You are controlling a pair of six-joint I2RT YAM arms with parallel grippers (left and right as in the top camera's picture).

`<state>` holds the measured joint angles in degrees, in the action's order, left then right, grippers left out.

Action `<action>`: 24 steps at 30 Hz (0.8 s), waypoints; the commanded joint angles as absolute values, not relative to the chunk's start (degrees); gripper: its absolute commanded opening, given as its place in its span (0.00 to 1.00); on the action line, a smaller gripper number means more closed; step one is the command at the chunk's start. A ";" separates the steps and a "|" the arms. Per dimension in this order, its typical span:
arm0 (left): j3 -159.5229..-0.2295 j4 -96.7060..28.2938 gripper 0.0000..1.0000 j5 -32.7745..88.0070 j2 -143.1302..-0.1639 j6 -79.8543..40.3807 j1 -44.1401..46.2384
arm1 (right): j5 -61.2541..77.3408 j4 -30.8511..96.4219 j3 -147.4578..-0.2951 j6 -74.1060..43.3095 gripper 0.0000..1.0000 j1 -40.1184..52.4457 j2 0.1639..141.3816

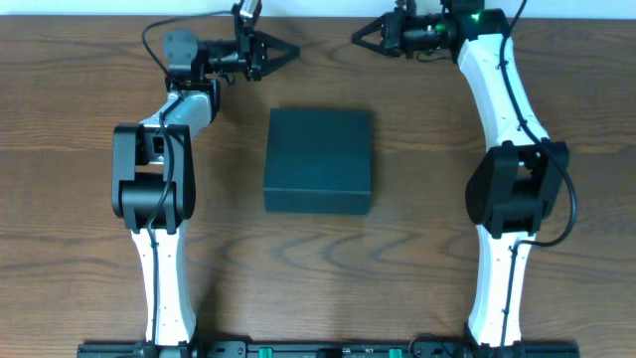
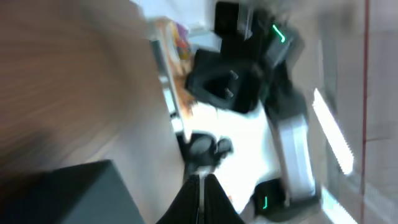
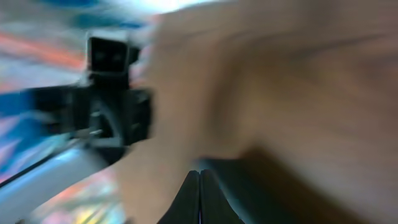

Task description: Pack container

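Observation:
The container [image 1: 318, 159], a dark teal-black square box, lies in the middle of the table with its lid shut. My left gripper [image 1: 294, 50] hovers beyond the box's far left corner, pointing right, with its fingers together and nothing between them. My right gripper [image 1: 356, 37] hovers beyond the far right corner, pointing left, also shut and empty. The two grippers face each other with a gap between them. The blurred left wrist view shows shut fingers [image 2: 200, 179] and a corner of the box [image 2: 74, 193]. The blurred right wrist view shows shut fingers [image 3: 199, 174] and part of the dark box [image 3: 273, 186].
The wooden table's far edge [image 1: 318, 18] runs just behind both grippers. In the left wrist view the right arm [image 2: 249, 74] is opposite, with blurred colourful things [image 2: 177, 40] past the table edge. The left arm [image 3: 112, 106] shows in the right wrist view.

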<state>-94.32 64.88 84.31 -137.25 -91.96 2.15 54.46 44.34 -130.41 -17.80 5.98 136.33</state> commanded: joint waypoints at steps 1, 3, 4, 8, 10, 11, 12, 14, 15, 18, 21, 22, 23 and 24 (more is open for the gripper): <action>-94.65 51.35 0.06 71.99 -137.36 -74.30 0.30 | 34.89 44.29 -130.45 -17.74 0.02 6.09 135.02; -94.65 39.03 0.06 64.49 -137.36 -65.93 -0.91 | 31.40 44.14 -130.45 -16.53 0.02 5.93 135.00; -94.65 36.05 0.06 62.41 -137.36 -64.42 -1.39 | 30.59 44.18 -130.47 -15.53 0.02 5.76 135.00; -95.59 34.35 0.06 59.31 -137.25 -63.09 -3.62 | 26.94 47.18 -132.14 -9.61 0.02 4.95 134.85; -97.84 34.26 0.06 59.29 -137.19 -62.94 -4.29 | 22.61 50.39 -134.47 -5.58 0.02 4.78 134.50; -99.22 34.02 0.06 59.31 -137.19 -62.81 -4.54 | 20.64 52.27 -136.16 -3.51 0.02 4.67 134.23; -101.19 33.17 0.06 59.35 -137.14 -62.17 -4.67 | 19.31 54.13 -137.97 -2.02 0.02 4.51 133.71; -107.37 26.85 0.06 59.46 -137.12 -57.47 -4.51 | 19.07 56.73 -141.36 -0.38 0.02 3.64 131.48; -110.39 22.13 0.06 59.24 -137.12 -53.95 -4.10 | 19.07 57.58 -142.19 0.60 0.02 3.22 130.06; -119.52 2.52 0.06 53.69 -137.12 -39.99 -2.37 | 19.03 60.53 -142.50 3.97 0.02 2.17 124.99; -129.60 -16.21 0.05 45.78 -137.12 -26.72 -0.12 | 19.00 62.48 -142.34 3.97 0.02 0.80 119.37; -132.38 -20.75 0.06 44.36 -137.12 -23.73 0.49 | 19.03 62.74 -142.26 3.99 0.02 0.54 117.62; -135.24 -25.47 0.06 43.44 -137.10 -20.73 1.04 | 19.03 62.96 -142.06 3.97 0.02 0.45 116.11; -138.17 -30.44 0.06 42.61 -137.08 -17.82 1.61 | 19.05 63.13 -141.67 3.97 0.02 0.47 114.65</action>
